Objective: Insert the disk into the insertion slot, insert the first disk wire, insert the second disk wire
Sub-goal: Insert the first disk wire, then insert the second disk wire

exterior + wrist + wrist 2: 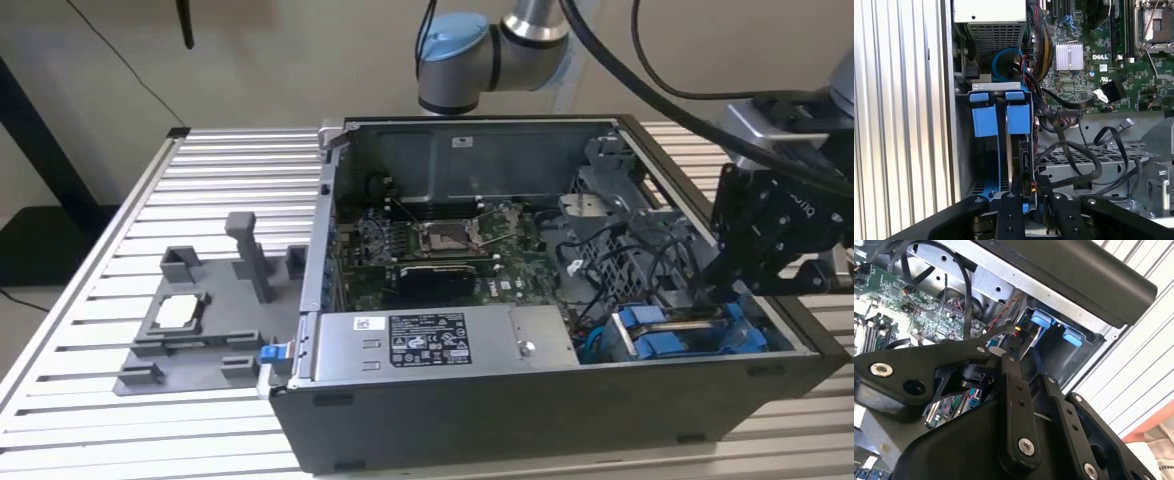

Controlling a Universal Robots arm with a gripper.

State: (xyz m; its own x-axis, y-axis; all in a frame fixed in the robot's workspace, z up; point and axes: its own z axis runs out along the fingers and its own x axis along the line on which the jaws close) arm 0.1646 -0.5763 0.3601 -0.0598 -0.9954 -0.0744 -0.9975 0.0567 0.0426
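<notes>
A white sticker (411, 339) with black print and a barcode lies on top of the long grey metal box (534, 330) in the exterior view; its lines are too small to make out. A smaller white label (463, 141) sits on the case's back wall (414, 165). In the first wrist view, white lettering (1101, 56) stands on the green circuit board (1124, 75), just beside the silver heatsink (1069, 55).

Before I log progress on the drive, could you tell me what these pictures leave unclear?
The disk: edge-on in the slot in the first wrist view, so its label is hidden.
Its connector end: covered by the end effector there, so whether any wires are plugged in is unclear.
Slot depth: the computer case wall blocks it in the exterior view.
</notes>
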